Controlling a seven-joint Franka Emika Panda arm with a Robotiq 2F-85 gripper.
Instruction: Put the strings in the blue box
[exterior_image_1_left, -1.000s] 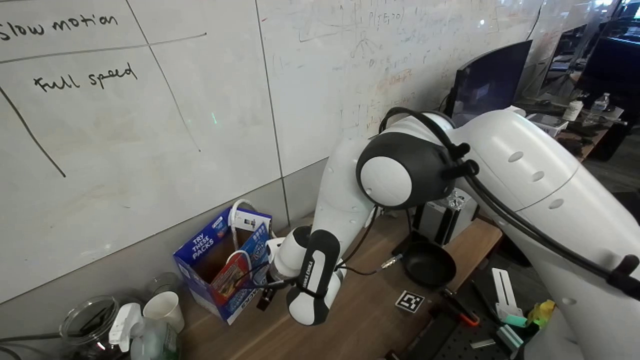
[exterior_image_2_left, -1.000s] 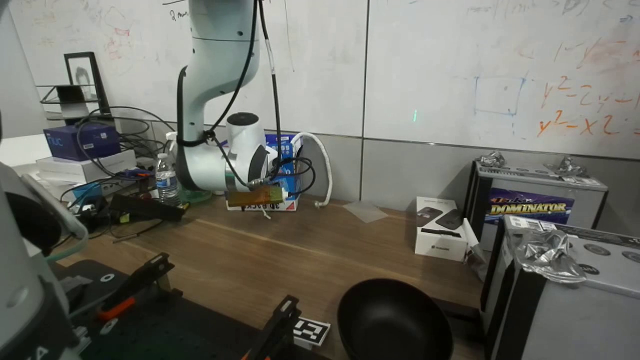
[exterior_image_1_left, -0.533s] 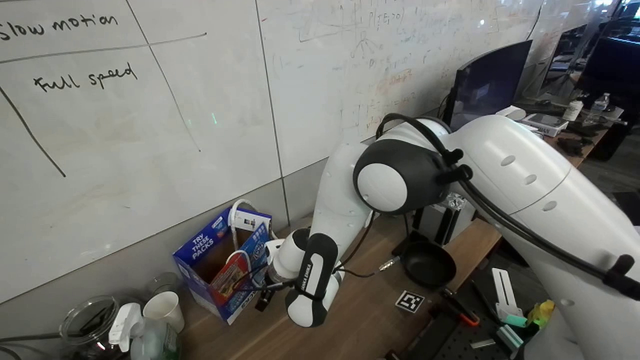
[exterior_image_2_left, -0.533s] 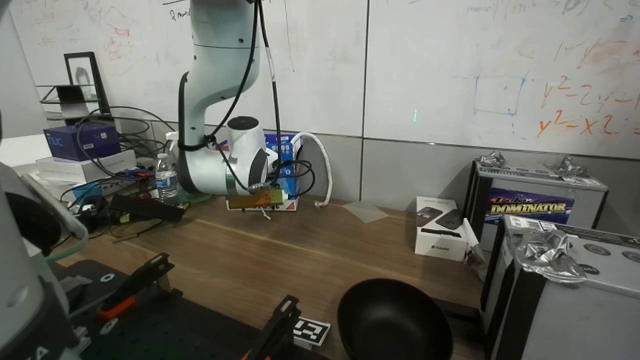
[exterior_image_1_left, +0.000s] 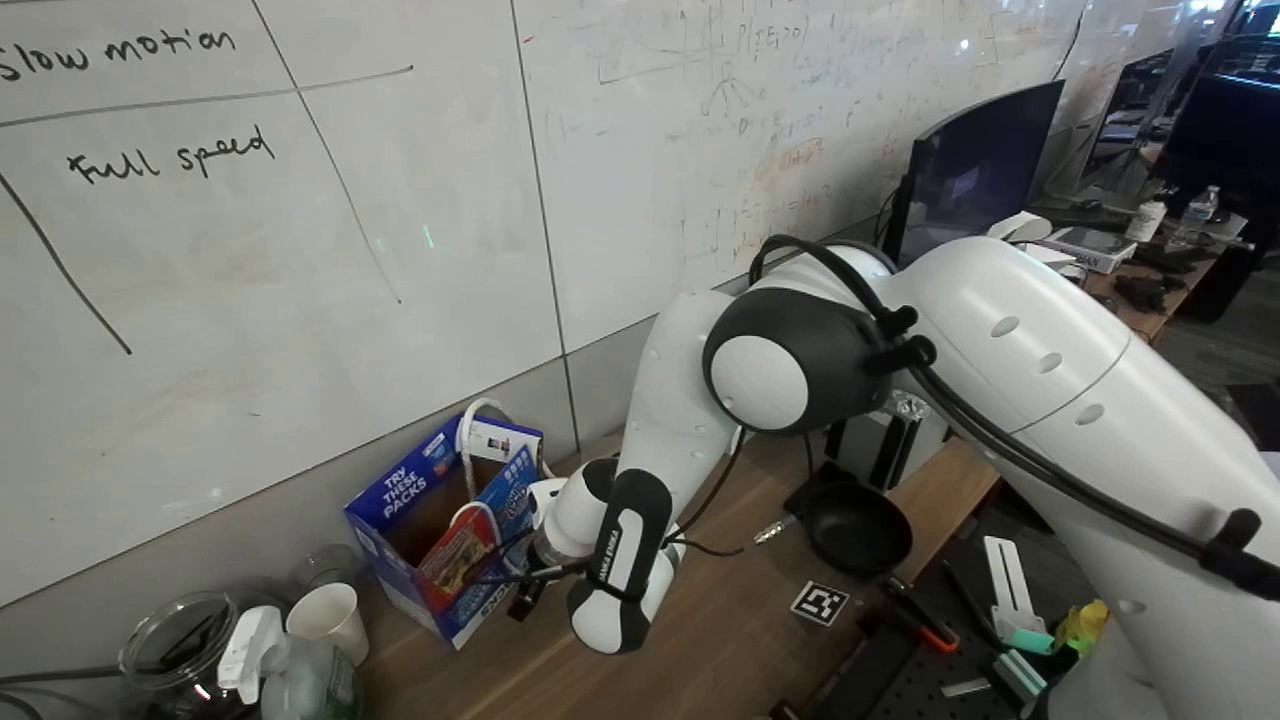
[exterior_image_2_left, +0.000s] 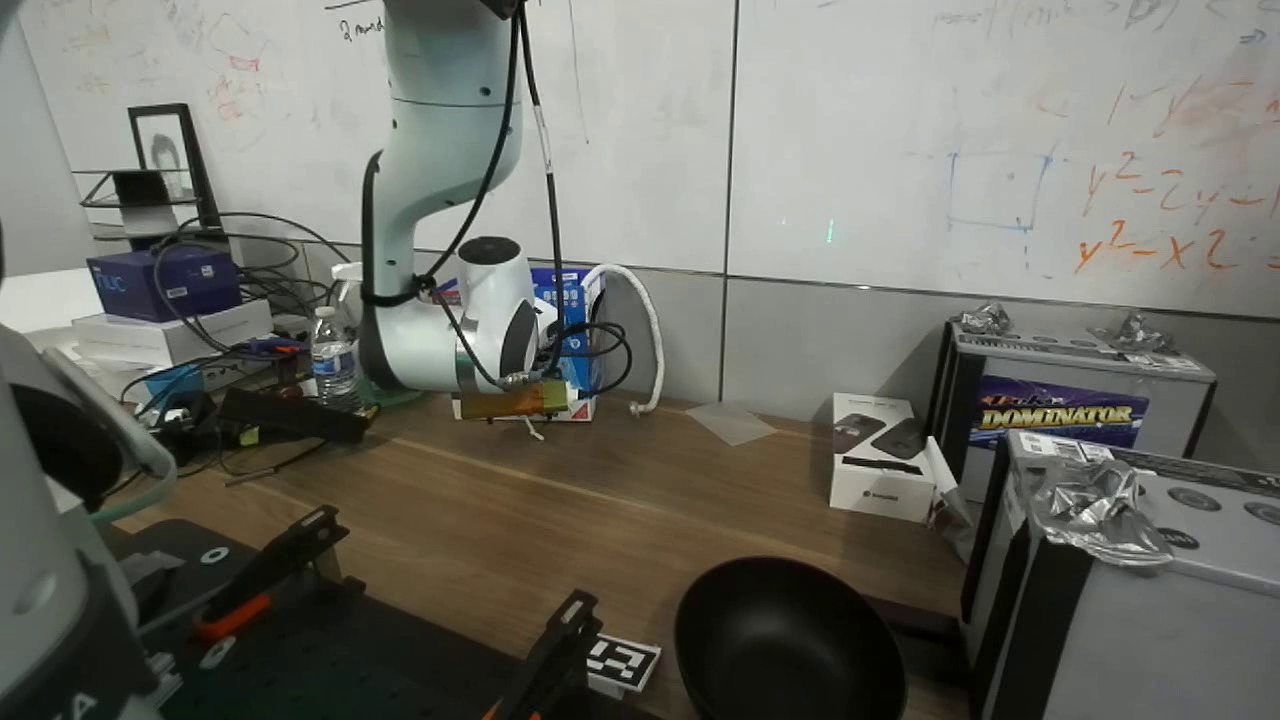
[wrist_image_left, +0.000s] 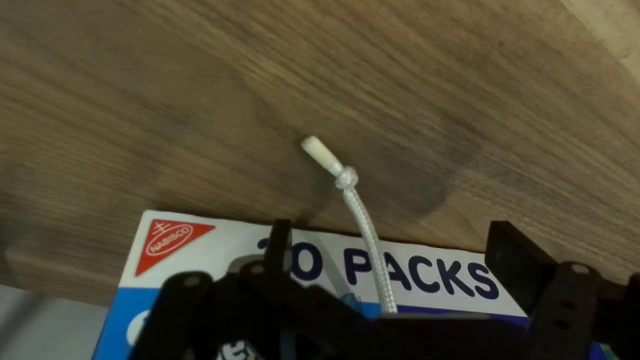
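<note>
The tool (wrist_image_left: 387, 240), slightly lower than a second ago, stands parted, gripping nothing, likely homing in on a dangling end of the strings (wrist_image_left: 369, 235); rightward, the blue box (exterior_image_2_left: 574, 300), with their loop slung outside it.

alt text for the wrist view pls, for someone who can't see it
A white string, knotted near its tip, shows between the open jaws of the gripper. Behind it, a blue box bears the word PACKS and a red Nabisco triangle; a wooden table fills the upper part.
</note>
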